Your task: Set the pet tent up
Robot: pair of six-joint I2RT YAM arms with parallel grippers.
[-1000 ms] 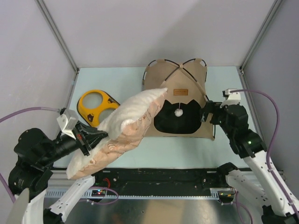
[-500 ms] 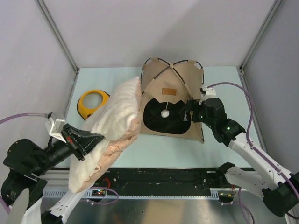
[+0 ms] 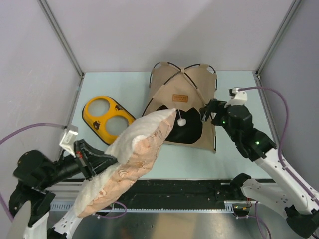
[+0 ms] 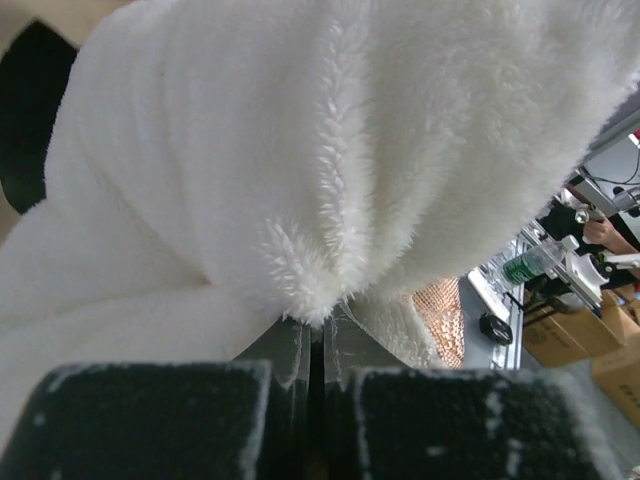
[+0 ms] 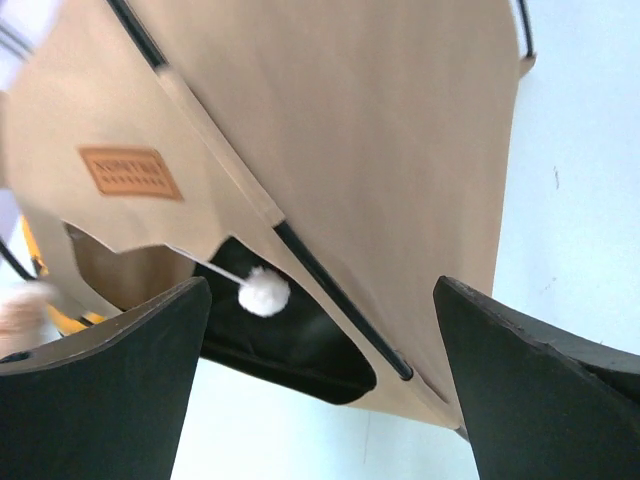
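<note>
The tan pet tent (image 3: 192,94) stands at the back middle of the table, black poles crossing on top, brown label (image 3: 180,98) and white pom-pom (image 3: 182,122) over its dark opening. In the right wrist view the tent (image 5: 380,140) fills the frame, pom-pom (image 5: 264,291) hanging by the opening. My right gripper (image 3: 208,112) is open at the tent's right side, fingers either side of its lower right corner pole (image 5: 340,300). My left gripper (image 3: 102,162) is shut on the cream fluffy pillow (image 3: 134,152), held up with its far corner at the tent opening. The pillow (image 4: 300,160) fills the left wrist view.
A yellow double-bowl holder (image 3: 106,118) lies on the table left of the tent, partly under the raised pillow. Grey walls with metal posts close the table at back and sides. A black rail runs along the near edge (image 3: 199,191).
My left gripper has swung the pillow right and lowered it, its corner now at the tent opening. My right gripper has drawn back right, and the tent has shifted slightly.
</note>
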